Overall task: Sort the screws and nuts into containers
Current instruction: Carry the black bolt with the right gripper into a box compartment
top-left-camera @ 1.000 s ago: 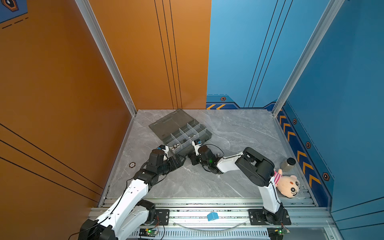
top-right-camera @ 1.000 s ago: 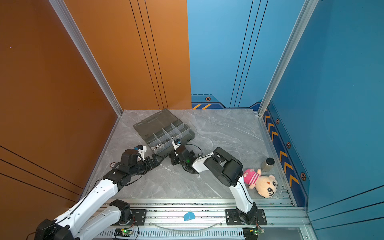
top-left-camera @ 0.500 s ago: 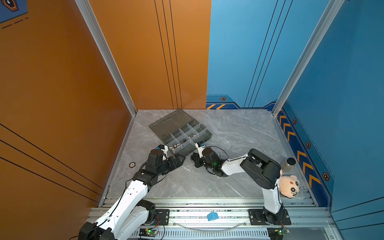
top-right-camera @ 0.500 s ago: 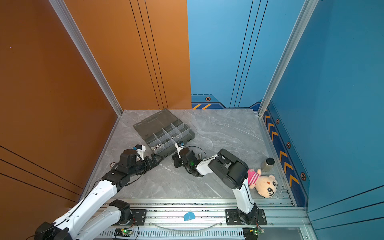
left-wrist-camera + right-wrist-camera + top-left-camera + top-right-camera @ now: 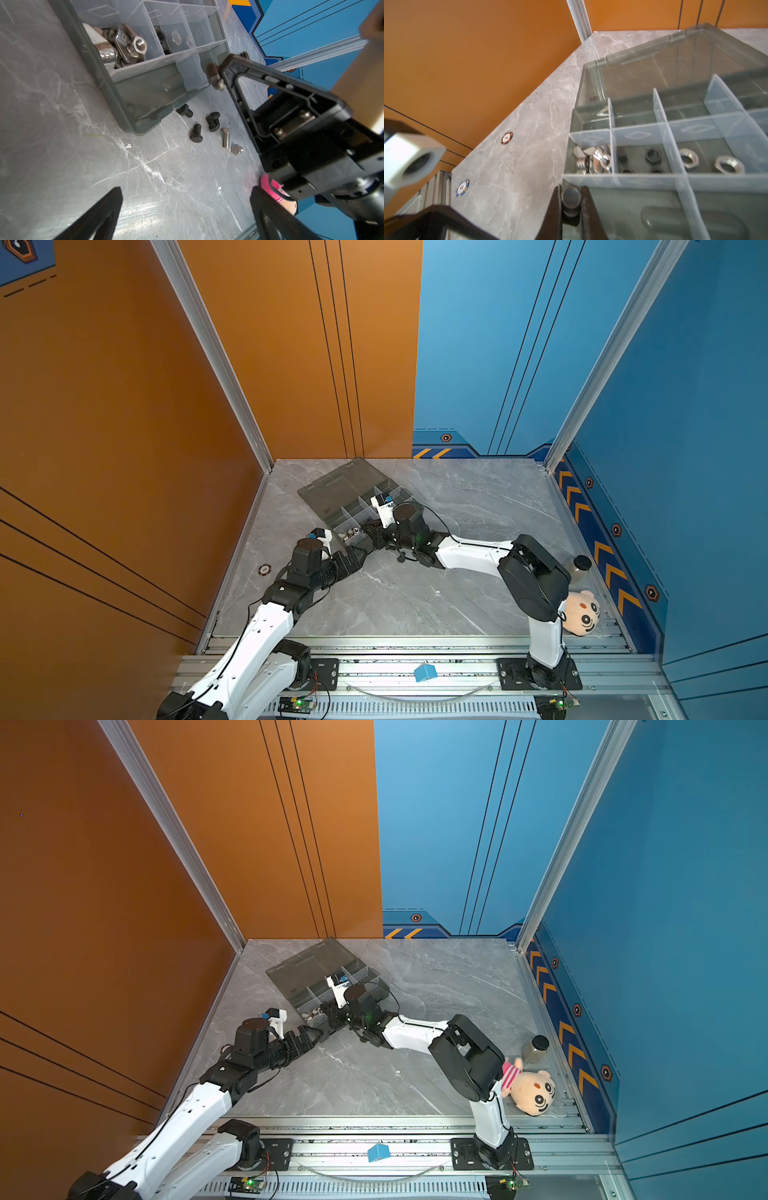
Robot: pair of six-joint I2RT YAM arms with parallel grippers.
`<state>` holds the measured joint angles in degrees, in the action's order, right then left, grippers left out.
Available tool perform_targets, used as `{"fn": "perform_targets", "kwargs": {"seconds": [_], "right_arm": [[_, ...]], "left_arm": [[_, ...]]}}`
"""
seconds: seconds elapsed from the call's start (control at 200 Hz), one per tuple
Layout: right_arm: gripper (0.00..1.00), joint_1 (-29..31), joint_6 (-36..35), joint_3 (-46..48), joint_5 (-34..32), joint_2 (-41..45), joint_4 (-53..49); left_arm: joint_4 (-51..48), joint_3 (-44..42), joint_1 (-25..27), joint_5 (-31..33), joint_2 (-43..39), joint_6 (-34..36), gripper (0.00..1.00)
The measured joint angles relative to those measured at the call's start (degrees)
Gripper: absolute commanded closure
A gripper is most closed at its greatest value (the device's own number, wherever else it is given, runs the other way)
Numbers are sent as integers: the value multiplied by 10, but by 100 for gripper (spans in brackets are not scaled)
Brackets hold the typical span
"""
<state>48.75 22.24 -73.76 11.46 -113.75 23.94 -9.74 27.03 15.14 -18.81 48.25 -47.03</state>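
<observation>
A dark screw (image 5: 571,198) sits pinched between the right fingers (image 5: 588,209), which close narrowly on its sides. It hangs at the near rim of the organizer box (image 5: 340,489), at 11 o'clock from the middle of the worktop (image 5: 415,593) in a top view. Whether it has cleared the wall we cannot tell.

We judge the step in hand to be the drop. Done well, it carries the screw a little farther toward 12 o'clock, over the bare-looking front compartment (image 5: 633,207). It stops short of the cells holding wing nuts (image 5: 593,160), black nuts (image 5: 653,154) and silver nuts (image 5: 708,163). The screw then goes below the divider tops before the grip parts, so it cannot bounce out.

The left fingers (image 5: 104,212) stand wide and empty at about 6 o'clock of the pinched screw, near the box corner. Between them and the box, loose pieces lie on the worktop: black screws (image 5: 196,136), a silver bolt (image 5: 226,137) and a cap nut (image 5: 236,149). We would keep the carry clear of that open hand.

Well apart at 4 o'clock lie a plush doll (image 5: 582,614) and a bottle (image 5: 579,566).
</observation>
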Motion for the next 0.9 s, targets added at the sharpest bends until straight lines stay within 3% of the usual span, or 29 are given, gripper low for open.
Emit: {"fn": "perform_targets", "kwargs": {"seconds": [0.33,0.676,0.901], "right_arm": [[100,0,1,-38,5,-83,-35],[74,0,3,-39,3,-88,-45],[67,0,2,-39,3,-88,-52]], "left_arm": [[-4,-1,-6,-8,-12,0,2],[-16,-15,-10,-10,-24,0,2],[-19,-15,-12,-10,-25,0,2]]}}
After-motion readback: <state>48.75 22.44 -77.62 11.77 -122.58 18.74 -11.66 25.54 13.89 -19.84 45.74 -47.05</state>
